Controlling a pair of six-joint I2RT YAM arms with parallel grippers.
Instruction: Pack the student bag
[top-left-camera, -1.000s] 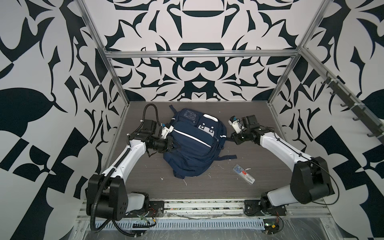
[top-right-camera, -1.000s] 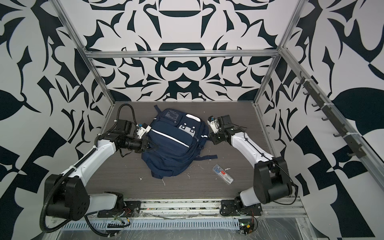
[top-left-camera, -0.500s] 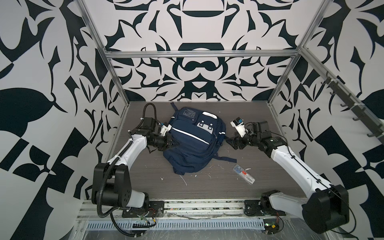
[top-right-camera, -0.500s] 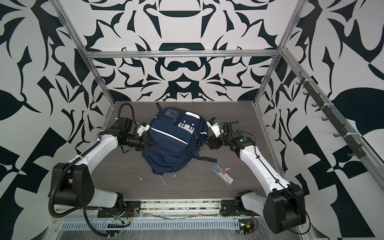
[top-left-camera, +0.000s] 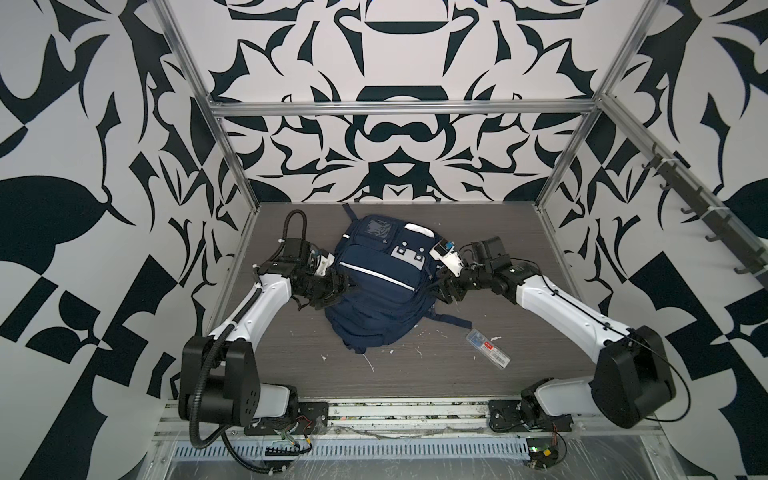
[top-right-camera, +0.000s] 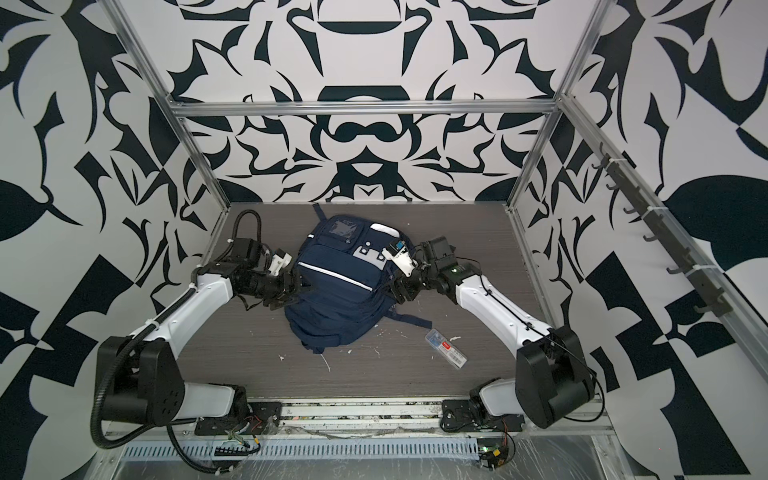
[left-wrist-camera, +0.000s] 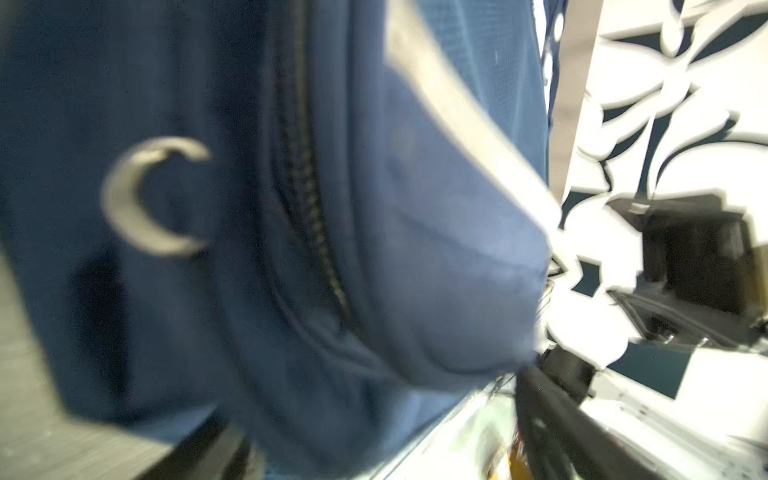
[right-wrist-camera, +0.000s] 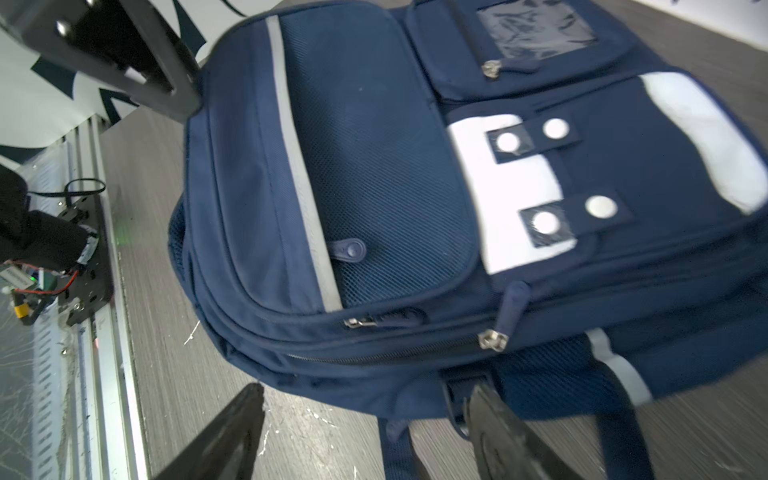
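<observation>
Top view: we see the navy, white-striped bag (top-left-camera: 376, 286) lying front-to-back, window end far; left claw (top-left-camera: 337, 287) and right claw (top-left-camera: 444, 286) gape, holding nothing.

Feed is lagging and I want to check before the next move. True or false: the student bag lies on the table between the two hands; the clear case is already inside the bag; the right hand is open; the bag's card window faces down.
1. The student bag lies on the table between the left hand and the right hand: true.
2. The clear case is inside the bag: false. It lies on the table, apart from the bag.
3. The right hand is open: true. Its fingers stand apart at the bag's edge.
4. The card window faces down: false. It faces up, at the bag's far end.
</observation>
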